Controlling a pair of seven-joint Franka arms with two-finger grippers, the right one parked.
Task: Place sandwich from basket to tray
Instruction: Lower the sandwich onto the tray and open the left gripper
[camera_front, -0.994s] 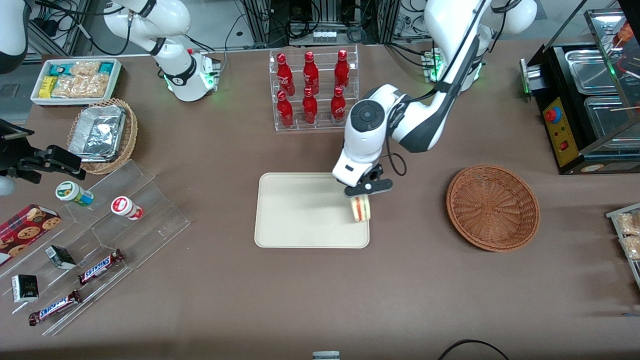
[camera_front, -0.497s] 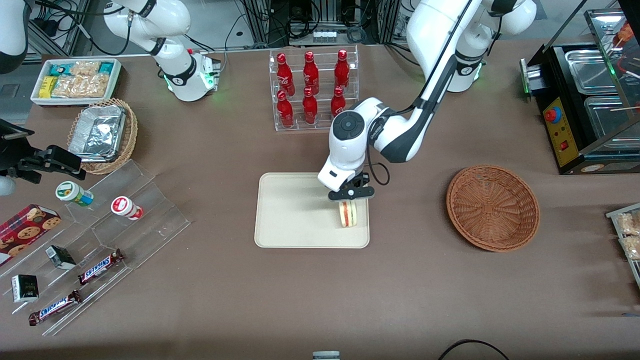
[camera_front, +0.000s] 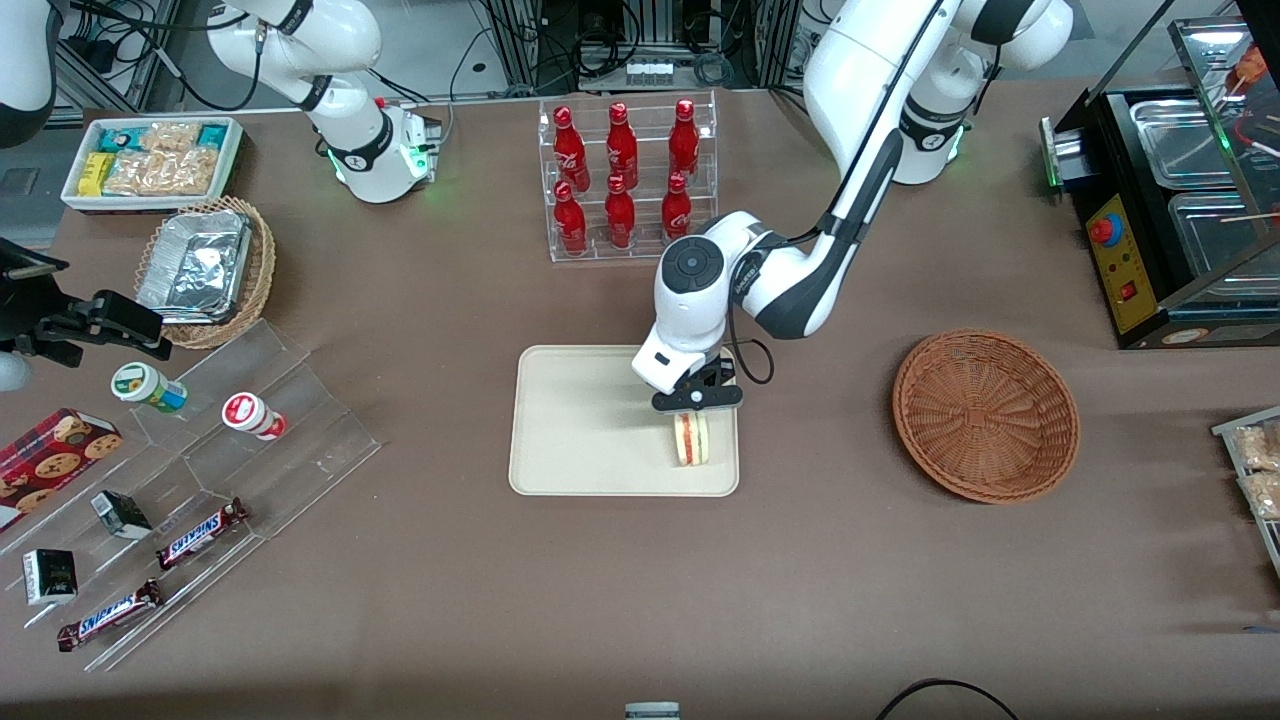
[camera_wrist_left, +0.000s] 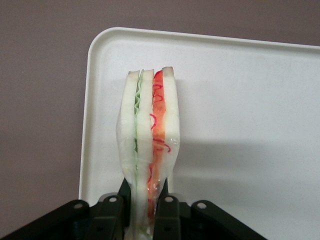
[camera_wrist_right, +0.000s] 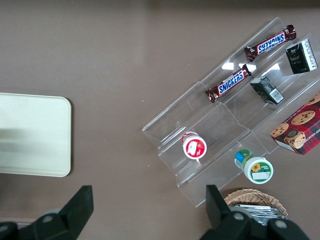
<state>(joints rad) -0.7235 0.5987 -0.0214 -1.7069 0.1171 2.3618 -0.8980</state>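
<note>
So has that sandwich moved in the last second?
Yes. The sandwich, in the gripper, shifted inward over the tray, away from the basket.

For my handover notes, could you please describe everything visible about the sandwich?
The sandwich is a white-bread wedge with green and red-orange filling layers, in what looks like clear wrap. It stands on edge, pinched at one end by the pincer, over the tray, near the tray's corner closest to the basket. Whether it touches the tray is unclear.

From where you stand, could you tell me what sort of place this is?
Probably a lab mock-up of a snack counter: a rack of red soda bottles, Snickers bars on a clear display, and the tool holding a sandwich over a tray.
</note>
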